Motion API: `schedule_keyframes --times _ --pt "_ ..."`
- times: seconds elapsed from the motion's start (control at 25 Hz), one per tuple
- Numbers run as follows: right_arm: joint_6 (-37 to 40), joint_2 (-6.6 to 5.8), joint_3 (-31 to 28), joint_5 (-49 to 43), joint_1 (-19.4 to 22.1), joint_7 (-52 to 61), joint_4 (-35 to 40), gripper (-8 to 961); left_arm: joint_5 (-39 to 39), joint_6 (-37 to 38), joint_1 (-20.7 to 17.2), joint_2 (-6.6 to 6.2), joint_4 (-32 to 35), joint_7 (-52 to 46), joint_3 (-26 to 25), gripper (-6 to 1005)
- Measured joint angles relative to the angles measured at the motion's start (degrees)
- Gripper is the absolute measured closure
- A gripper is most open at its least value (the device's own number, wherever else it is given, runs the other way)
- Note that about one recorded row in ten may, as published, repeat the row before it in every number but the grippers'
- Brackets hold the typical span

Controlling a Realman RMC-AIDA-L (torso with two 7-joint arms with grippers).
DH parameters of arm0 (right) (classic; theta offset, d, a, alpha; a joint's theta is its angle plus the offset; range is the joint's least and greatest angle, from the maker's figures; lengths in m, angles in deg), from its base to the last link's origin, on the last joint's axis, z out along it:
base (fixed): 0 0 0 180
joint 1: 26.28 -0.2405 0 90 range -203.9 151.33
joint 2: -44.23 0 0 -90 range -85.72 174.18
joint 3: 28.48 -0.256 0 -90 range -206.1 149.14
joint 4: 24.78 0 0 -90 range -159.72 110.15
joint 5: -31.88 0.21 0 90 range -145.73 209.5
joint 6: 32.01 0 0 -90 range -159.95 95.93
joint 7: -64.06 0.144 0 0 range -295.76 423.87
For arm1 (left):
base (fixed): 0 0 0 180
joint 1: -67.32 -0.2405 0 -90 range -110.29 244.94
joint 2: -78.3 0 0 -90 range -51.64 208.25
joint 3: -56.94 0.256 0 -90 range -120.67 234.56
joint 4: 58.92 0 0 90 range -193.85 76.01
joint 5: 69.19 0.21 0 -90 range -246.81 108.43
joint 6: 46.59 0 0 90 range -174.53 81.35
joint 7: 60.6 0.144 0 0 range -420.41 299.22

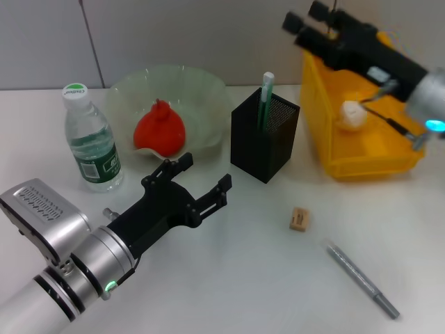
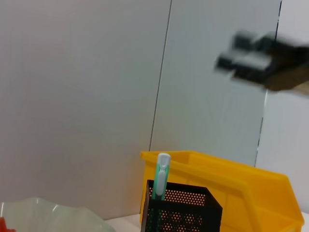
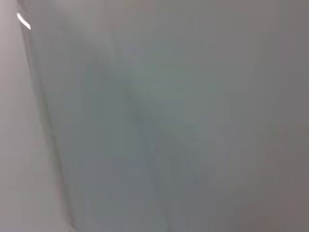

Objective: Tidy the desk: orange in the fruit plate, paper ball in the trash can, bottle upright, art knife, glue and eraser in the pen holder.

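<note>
We count one orange [image 1: 160, 129] in the fruit plate [image 1: 201, 94] near the desk's [image 1: 229, 278] far edge; one upright bottle [image 1: 92, 140], one pen holder [image 1: 265, 136], one paper ball [image 1: 351, 114] in the trash can [image 1: 327, 142], one eraser [image 1: 300, 218], one art knife [image 1: 363, 279]; the left gripper [image 1: 201, 180] hangs spread, empty; the right gripper [image 1: 309, 21] hangs spread above the can, empty.

**Even light, soft shadows, one blurred arm**

My head view is bright and evenly lit from overhead. The black mesh pen holder [image 1: 265, 137] casts only a faint shadow toward 5 o'clock on the white desk [image 1: 229, 278]. My left wrist view shows my right black gripper [image 2: 244, 60] smeared by blur at 2 o'clock. My right wrist view shows only featureless, unfocused grey, with one small glare streak at 10 o'clock.
</note>
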Motion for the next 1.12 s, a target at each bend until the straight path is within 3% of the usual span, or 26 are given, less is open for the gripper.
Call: schedule_keyframes --times 0.16,0.2,0.28,0.4,0.44,0.56,0.64,0.88,1.12 --pt "16.3 -0.98 0.5 -3.9 7.0 11.3 11.3 240 0.0 0.4 0.2 -0.07 -1.3 -1.6 0.0 152" --pt "16.3 -0.98 0.5 -3.9 7.0 11.3 11.3 240 0.0 0.4 0.2 -0.07 -1.3 -1.6 0.0 152" --pt "20.7 -2.14 0.5 -8.7 8.5 16.6 16.2 241 0.3 1.1 0.3 -0.09 -2.0 -1.9 0.0 152" --pt "24.0 -4.38 0.5 -18.6 8.3 25.9 21.4 242 1.3 1.7 0.3 -0.20 -2.3 -1.9 0.0 152" --pt "25.0 -5.74 0.5 -25.4 7.1 31.2 23.8 242 2.1 2.2 0.2 -0.24 -2.5 -1.9 0.0 152" --pt "25.9 -6.49 0.4 -32.0 5.6 36.8 26.6 241 4.3 4.5 0.3 -0.39 -4.1 -2.4 0.0 152" --pt "26.9 -6.77 0.4 -41.1 3.2 43.0 30.8 241 6.5 8.5 0.8 -0.46 -7.3 -4.4 0.0 152" --pt "27.7 -6.62 1.5 -52.0 -1.4 50.0 35.2 242 11.9 15.8 2.1 -1.95 -12.4 -10.8 0.0 152" --pt "25.6 -5.64 10.5 -62.0 -7.4 55.5 35.7 241 18.0 24.6 3.3 -3.98 -18.7 -15.9 0.0 152"
